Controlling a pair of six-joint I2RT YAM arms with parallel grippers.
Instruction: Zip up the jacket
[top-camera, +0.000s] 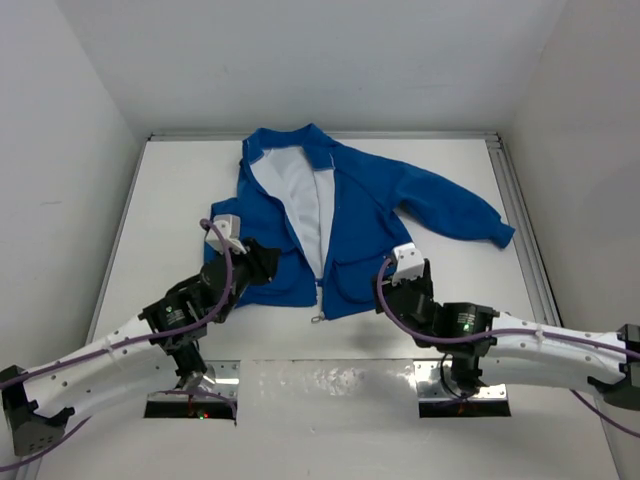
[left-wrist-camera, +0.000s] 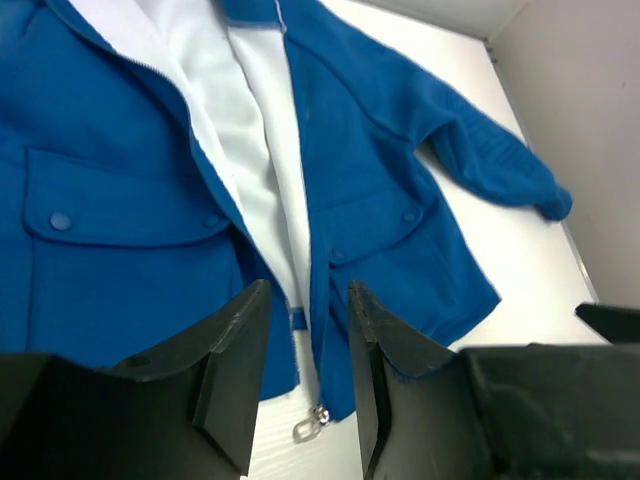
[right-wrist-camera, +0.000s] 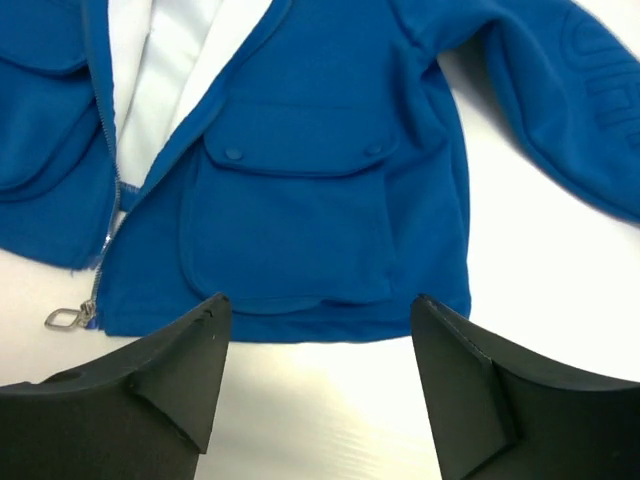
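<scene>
The bright blue jacket (top-camera: 360, 215) lies flat on the white table, front up, its two panels spread apart over the white lining (top-camera: 305, 200). The zipper is joined only at the hem, where the small metal pull (top-camera: 316, 319) rests on the table. My left gripper (top-camera: 262, 262) hovers over the jacket's left panel near the hem. Its jaws (left-wrist-camera: 307, 290) stand open and empty, and the pull (left-wrist-camera: 307, 429) shows below between them. My right gripper (top-camera: 400, 280) is at the right panel's hem, wide open (right-wrist-camera: 318, 300) and holding nothing. The pull (right-wrist-camera: 62, 319) is far to its left.
White walls close in the table on the left, back and right. A metal rail (top-camera: 520, 210) runs along the right edge. The jacket's right sleeve (top-camera: 460, 210) stretches toward that rail. Both arm bases sit at the near edge.
</scene>
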